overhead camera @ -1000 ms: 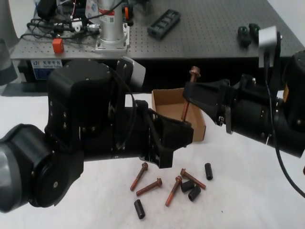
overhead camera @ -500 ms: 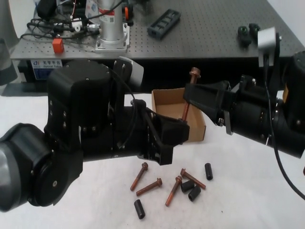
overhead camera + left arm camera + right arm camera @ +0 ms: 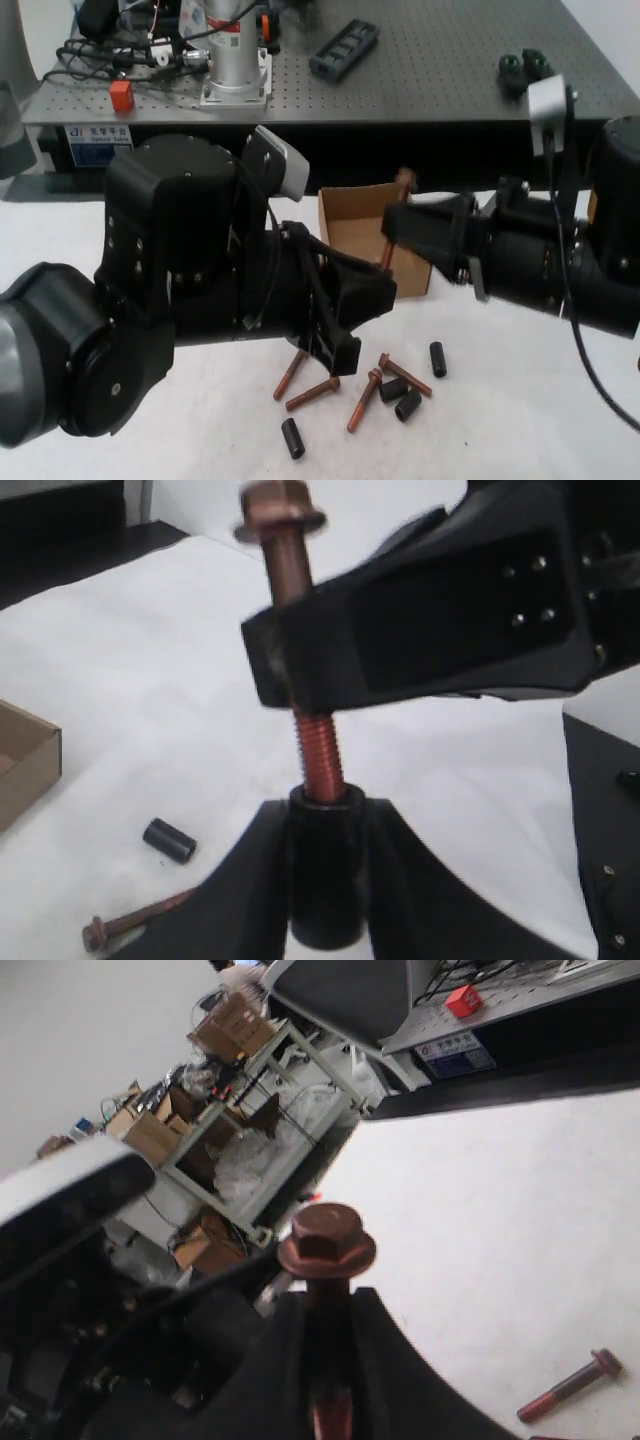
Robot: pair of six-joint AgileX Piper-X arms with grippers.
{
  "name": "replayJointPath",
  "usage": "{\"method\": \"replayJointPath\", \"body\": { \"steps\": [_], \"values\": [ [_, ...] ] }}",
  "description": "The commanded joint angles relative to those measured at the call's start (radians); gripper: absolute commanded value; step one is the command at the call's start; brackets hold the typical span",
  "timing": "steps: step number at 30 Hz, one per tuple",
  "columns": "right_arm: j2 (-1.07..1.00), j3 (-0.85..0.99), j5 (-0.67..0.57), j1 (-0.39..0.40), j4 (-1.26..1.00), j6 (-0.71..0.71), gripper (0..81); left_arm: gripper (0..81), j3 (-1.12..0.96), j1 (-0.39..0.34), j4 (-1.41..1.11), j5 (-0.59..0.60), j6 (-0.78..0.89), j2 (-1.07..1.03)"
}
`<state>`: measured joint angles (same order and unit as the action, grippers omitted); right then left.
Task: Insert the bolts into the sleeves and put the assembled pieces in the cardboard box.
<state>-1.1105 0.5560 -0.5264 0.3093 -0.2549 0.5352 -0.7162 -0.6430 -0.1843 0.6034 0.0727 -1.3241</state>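
In the left wrist view my left gripper [image 3: 328, 825] is shut on an upright black sleeve [image 3: 325, 895]. Above it my right gripper [image 3: 285, 670] is shut on a copper bolt [image 3: 283, 540], head up. The bolt's threaded end sits in the mouth of the sleeve. From above, the right gripper [image 3: 400, 222] holds the bolt [image 3: 404, 180] in front of the cardboard box [image 3: 350, 212], with the left gripper [image 3: 365, 292] just below. The bolt's hex head [image 3: 326, 1240] stands above the right gripper [image 3: 328, 1310]. Several loose bolts [image 3: 312, 392] and black sleeves [image 3: 292, 438] lie on the white table.
The box corner [image 3: 25, 760] is off to one side, with a loose sleeve [image 3: 168, 840] and bolt [image 3: 125, 925] on the cloth. A loose bolt [image 3: 570, 1390] lies partly under the left gripper. A perforated bench [image 3: 430, 70] behind carries a black tray [image 3: 345, 48], a metal post [image 3: 235, 60] and cables.
The right gripper has come down with the bolt, lowering its head towards the box's rim. The left gripper with the sleeve has shifted slightly down and left.
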Motion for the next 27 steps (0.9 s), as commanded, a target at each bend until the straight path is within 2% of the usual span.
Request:
{"method": "replayJointPath", "body": {
  "steps": [1,4,8,10,12,15,17,22,27],
  "values": [
    [0.008,0.003,-0.096,0.008,0.057,-0.021,3.7,0.7,-0.012,0.003,-0.042,-0.049,-0.055,0.008],
    [0.008,0.003,-0.098,0.008,0.071,-0.04,3.7,0.7,-0.012,0.003,-0.042,-0.064,-0.126,0.008],
    [0.008,0.003,-0.098,0.008,0.078,-0.051,3.6,0.7,-0.012,0.003,-0.049,-0.07,-0.142,0.008],
    [0.008,0.005,-0.098,0.008,0.076,-0.066,0.1,0.7,-0.012,0.003,-0.051,-0.07,-0.142,0.008],
    [0.008,0.005,-0.098,0.008,0.076,-0.087,11.5,0.7,-0.012,0.003,-0.05,-0.07,-0.156,0.008],
    [0.008,0.005,-0.098,0.008,0.063,-0.087,33.4,0.7,-0.012,0.003,-0.05,-0.07,-0.172,0.008],
    [0.008,0.007,-0.098,0.008,0.062,-0.087,40.3,0.7,-0.012,0.003,-0.05,-0.07,-0.183,0.008],
    [0.062,0.007,-0.098,-0.066,0.087,-0.081,40.3,0.7,-0.012,0.003,-0.073,-0.172,-0.16,0.008],
    [0.233,0.005,-0.045,-0.22,0.368,-0.18,40.3,0.7,-0.07,0.007,-0.124,-0.362,0.07,-0.056]
  ]
}}
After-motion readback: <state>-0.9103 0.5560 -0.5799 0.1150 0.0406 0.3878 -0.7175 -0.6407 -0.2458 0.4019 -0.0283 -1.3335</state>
